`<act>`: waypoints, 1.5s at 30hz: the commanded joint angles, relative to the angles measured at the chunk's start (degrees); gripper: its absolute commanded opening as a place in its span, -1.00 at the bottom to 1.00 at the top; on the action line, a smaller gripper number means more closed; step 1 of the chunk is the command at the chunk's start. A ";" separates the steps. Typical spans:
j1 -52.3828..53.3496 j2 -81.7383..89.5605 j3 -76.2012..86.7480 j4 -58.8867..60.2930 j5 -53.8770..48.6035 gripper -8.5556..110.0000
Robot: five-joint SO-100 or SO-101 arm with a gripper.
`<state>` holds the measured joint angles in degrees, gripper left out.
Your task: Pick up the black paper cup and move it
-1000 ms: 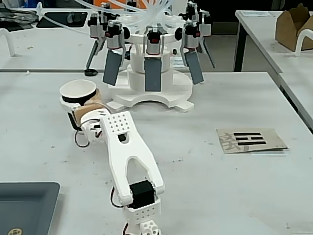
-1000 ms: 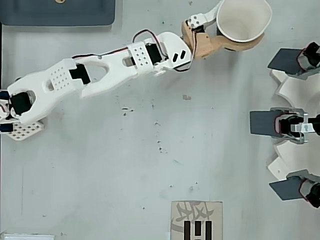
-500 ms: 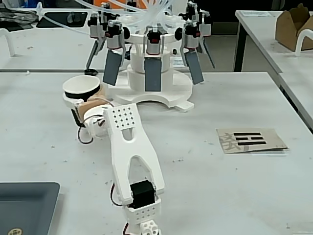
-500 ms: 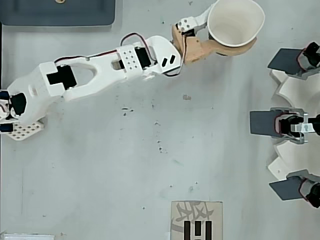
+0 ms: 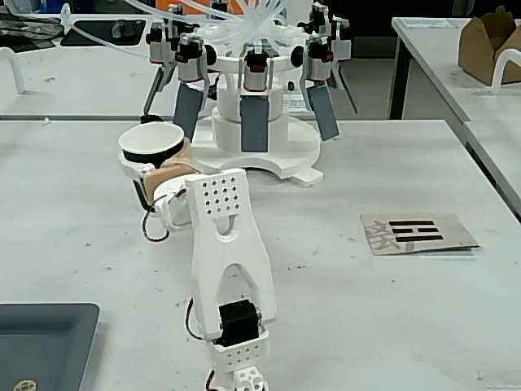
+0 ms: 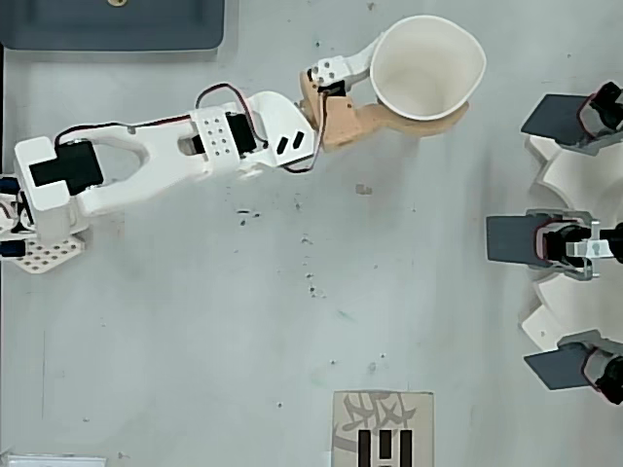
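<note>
The black paper cup (image 5: 159, 151) stands upright with its mouth up, left of the table's middle in the fixed view. From overhead its white inside (image 6: 428, 68) shows, and the rim looks squeezed out of round. My gripper (image 5: 155, 165) (image 6: 419, 86) is shut on the cup. A white finger (image 6: 348, 64) presses one side and a tan finger (image 6: 375, 122) the other. The cup's base is hidden behind the fingers, so I cannot tell whether it touches the table.
A white machine with several grey paddles (image 5: 254, 122) (image 6: 531, 238) stands just beyond the cup. A printed card (image 5: 415, 234) (image 6: 383, 433) lies at the right in the fixed view. A dark tray (image 5: 41, 342) (image 6: 112, 24) sits by the arm's base.
</note>
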<state>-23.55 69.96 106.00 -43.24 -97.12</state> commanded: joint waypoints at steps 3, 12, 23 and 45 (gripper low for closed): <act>1.14 8.70 4.83 -2.72 -1.14 -0.72; 1.85 16.70 18.72 -7.29 -3.43 -0.72; 5.01 26.72 29.00 -7.65 -5.45 -0.71; 14.41 38.76 43.07 -8.70 -7.29 -0.72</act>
<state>-10.55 105.47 149.06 -50.62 -104.06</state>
